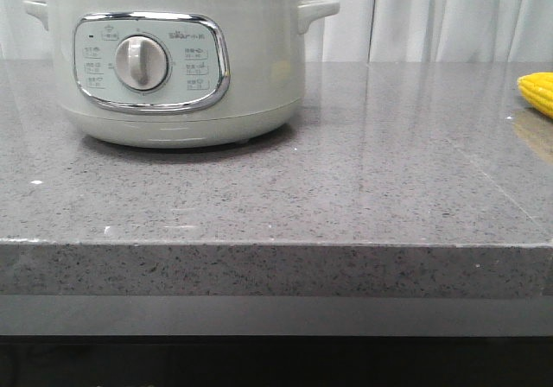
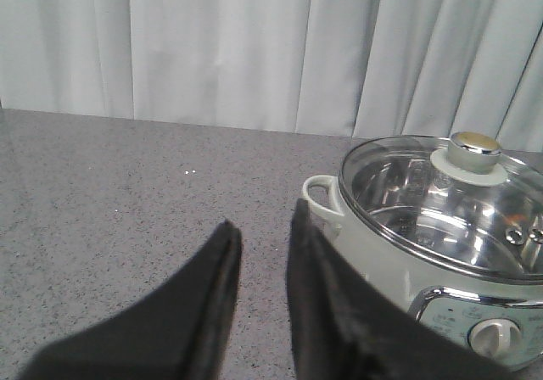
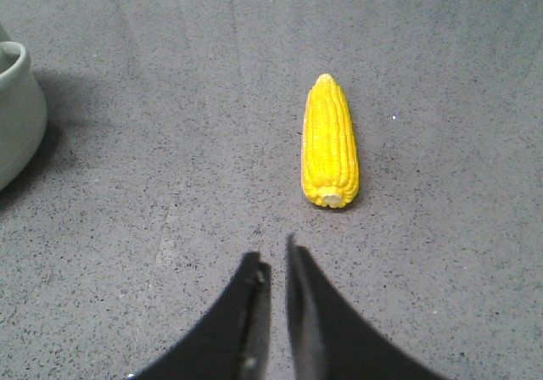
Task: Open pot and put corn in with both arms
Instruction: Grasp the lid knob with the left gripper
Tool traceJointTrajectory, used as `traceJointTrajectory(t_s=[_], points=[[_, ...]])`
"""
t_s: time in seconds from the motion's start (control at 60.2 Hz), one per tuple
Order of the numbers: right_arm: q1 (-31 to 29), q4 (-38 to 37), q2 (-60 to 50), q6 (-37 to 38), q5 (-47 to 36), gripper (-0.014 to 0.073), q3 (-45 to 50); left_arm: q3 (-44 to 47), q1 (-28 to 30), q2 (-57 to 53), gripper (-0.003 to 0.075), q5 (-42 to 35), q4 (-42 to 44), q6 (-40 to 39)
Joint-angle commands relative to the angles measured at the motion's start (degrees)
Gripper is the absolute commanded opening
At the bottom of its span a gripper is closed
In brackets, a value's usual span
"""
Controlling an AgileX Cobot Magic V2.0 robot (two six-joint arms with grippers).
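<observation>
The pale grey-green pot (image 1: 259, 76) stands at the back left of the counter with its dial facing me. Its steel-rimmed glass lid (image 2: 424, 210) lies on it, with a knob (image 2: 475, 149) on top. The yellow corn (image 1: 537, 91) lies at the far right edge, apart from the pot. My left gripper (image 2: 264, 219) is open and empty, just left of the pot's side handle (image 2: 319, 195). My right gripper (image 3: 271, 248) is shut to a thin slit with nothing in it, a short way short of the corn (image 3: 331, 142). Neither gripper shows in the front view.
The grey speckled counter (image 1: 346, 188) ends in a thick front edge (image 1: 276, 270) close to the camera. White curtains (image 2: 221, 49) hang behind the counter. The pot's rim (image 3: 13, 108) shows at the side of the right wrist view.
</observation>
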Motion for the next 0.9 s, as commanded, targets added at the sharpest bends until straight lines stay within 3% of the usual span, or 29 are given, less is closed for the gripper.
traceJointTrajectory(t_s=[0.0,0.083,0.166,0.332,0.664,0.88], points=[[-0.25,-0.19,0.67,-0.38,-3.90,0.0356,-1.88,-1.49,-0.33,0.91,0.0407,-4.28,0.15,0.48],[-0.25,-0.19,0.67,-0.38,-3.90,0.0507,-1.88,-1.49,-0.33,1.02,0.0525,-4.17,0.03,0.48],[-0.25,-0.19,0.67,-0.38,-3.90,0.0587,-1.88,-1.49,-1.31,1.42,0.0533,-4.37,0.03,0.48],[-0.25,-0.19,0.67,-0.38,-3.90,0.0595,-1.88,-1.87,-7.49,4.88,0.0512,-5.88,-0.63,0.48],[-0.25,-0.19,0.67,-0.33,-3.90,0.0595,-1.88,-2.12,-18.88,19.70,0.0512,-22.58,-3.67,0.48],[-0.25,-0.19,0.67,-0.33,-3.90,0.0595,-1.88,-7.31,-24.48,31.14,0.0512,-27.65,-3.67,0.48]])
